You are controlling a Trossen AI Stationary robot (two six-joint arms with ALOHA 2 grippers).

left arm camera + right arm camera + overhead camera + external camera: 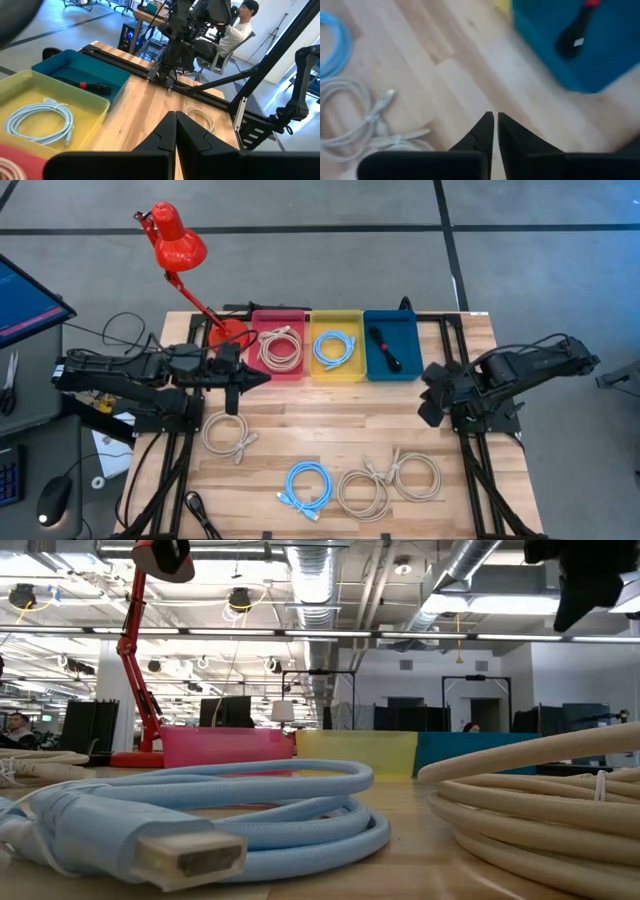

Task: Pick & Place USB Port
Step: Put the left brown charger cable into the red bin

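my left gripper [262,378] and right gripper [428,395] hover closed, holding nothing; light blue usb cable [308,485], coiled, pale plug showing, lies at the table's [300,430] front edge

wooden table [330,420] | far edge: pink bin [279,345], yellow bin [336,345], blue bin [392,345], red lamp [180,250] | near side: three beige cables [228,434], one blue cable [308,485]

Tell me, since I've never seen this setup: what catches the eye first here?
Three bright bins in a row at the table's far edge: the pink bin holds a beige cable, the yellow bin a light blue one, the blue bin a black cable with a red tie. A red desk lamp leans over the far left corner, and coiled cables lie along the near edge.
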